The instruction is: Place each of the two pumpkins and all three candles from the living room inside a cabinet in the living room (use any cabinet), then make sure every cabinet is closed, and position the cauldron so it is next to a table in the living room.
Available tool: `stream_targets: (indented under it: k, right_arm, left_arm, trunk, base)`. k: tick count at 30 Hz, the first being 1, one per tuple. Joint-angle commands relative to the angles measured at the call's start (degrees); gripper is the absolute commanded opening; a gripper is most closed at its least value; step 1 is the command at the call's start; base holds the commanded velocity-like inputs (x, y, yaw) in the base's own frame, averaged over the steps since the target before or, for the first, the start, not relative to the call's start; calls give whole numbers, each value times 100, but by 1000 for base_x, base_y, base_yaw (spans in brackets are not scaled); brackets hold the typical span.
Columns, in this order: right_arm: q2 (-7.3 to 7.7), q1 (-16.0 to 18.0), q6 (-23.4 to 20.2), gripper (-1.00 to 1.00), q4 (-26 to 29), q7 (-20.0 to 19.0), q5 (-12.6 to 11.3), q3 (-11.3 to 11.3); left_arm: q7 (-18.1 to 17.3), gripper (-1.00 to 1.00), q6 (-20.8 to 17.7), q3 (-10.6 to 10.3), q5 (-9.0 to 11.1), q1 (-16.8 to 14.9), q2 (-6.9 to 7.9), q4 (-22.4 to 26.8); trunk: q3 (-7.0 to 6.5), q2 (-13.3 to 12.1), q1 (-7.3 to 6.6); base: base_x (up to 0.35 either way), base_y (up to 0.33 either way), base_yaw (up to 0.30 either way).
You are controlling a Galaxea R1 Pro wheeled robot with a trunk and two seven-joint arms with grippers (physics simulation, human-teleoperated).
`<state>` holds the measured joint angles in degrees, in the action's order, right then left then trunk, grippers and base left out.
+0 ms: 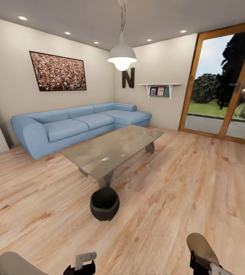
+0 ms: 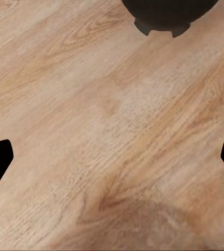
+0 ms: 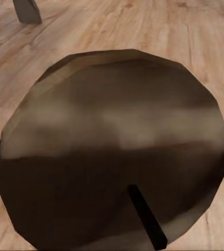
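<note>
A tan candle [image 3: 112,130] with a dark wick sits between the fingers of my right gripper [image 3: 112,167], which is shut on it; in the head view the candle [image 1: 200,244] shows low at the right. The black cauldron [image 1: 104,203] stands on the wood floor just in front of the near end of the grey table [image 1: 115,149]. My left gripper [image 2: 112,162] hangs open over bare floor, with the cauldron's [image 2: 164,15] underside just beyond it. The left gripper [image 1: 82,264] also shows at the bottom edge of the head view. The pumpkins and the cabinet are out of view.
A blue corner sofa [image 1: 76,124] runs along the far wall behind the table. A glass door with a wood frame [image 1: 225,84] is at the right. A pendant lamp [image 1: 121,55] hangs over the table. Open wood floor [image 1: 199,179] lies to the right.
</note>
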<state>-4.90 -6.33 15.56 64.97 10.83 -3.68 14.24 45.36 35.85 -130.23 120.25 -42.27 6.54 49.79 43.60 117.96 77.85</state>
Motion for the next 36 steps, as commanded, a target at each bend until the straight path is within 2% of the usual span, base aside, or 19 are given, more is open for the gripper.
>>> stream_targets:
  k: [1, 11, 16, 29, 36]
  right_arm:
    - [-2, 0, 28, -100, 1, -23, -45, 0]
    - [-2, 0, 35, -100, -2, -20, -45, 0]
    - [-2, 0, 170, -100, -4, -20, -45, -1]
    - [-2, 0, 228, -100, -15, -20, -45, -9]
    - [-2, 0, 228, -100, -36, -20, -45, -9]
  left_arm:
    - [17, 100, 16, -20, 6, -10, -2, 13]
    - [23, 100, 18, -20, -1, -10, -3, 13]
    - [24, 100, 18, -20, 1, -10, -3, 13]
    - [25, 100, 17, -20, 16, -10, -3, 13]
    - [25, 100, 35, -19, 13, -10, 0, 21]
  trunk:
    - [1, 3, -1]
    - [-33, 3, -1]
    - [-50, 3, -1]
    - [-327, -519, -286]
    - [-351, -519, -286]
  base:
    - [-32, -274, -274]
    - [-5, -59, -274]
    - [0, -1, -274]
    - [0, 0, -274]
    - [0, 0, -274]
